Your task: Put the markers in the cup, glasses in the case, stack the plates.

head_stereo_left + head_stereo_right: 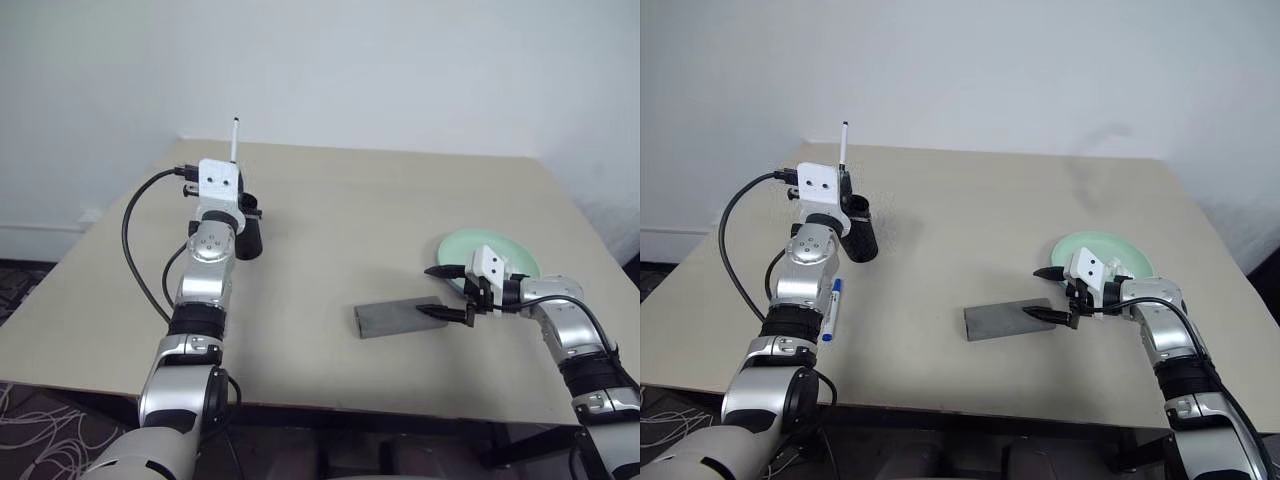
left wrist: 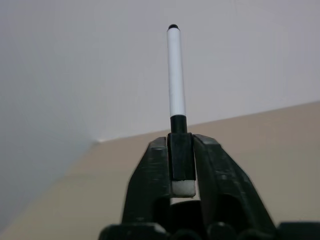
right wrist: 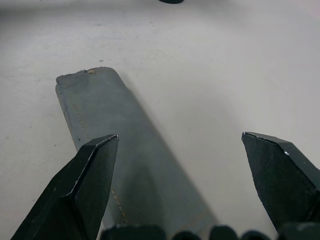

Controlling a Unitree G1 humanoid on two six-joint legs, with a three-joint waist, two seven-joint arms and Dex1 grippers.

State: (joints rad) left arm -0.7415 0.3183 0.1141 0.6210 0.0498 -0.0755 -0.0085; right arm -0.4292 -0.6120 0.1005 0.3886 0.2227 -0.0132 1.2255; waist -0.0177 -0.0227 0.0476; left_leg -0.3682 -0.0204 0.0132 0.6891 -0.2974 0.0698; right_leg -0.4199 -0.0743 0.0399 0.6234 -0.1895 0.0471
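My left gripper (image 2: 181,145) is shut on the black end of a white-barrelled marker (image 1: 234,140), which stands upright. The black cup (image 1: 861,238) stands on the table just beside and below that hand, partly hidden by the wrist. A second marker (image 1: 830,308) with blue ends lies flat on the table beside my left forearm. The grey case (image 1: 395,317) lies flat near the table's front. My right gripper (image 1: 425,291) is open at the case's right end, with nothing between its fingers. Behind it sits a mint green plate (image 1: 455,245). The glasses are out of view.
The beige table (image 1: 400,200) has bare room across its middle and back. A white wall rises behind it. A black cable (image 1: 135,250) loops out from my left wrist over the table's left side.
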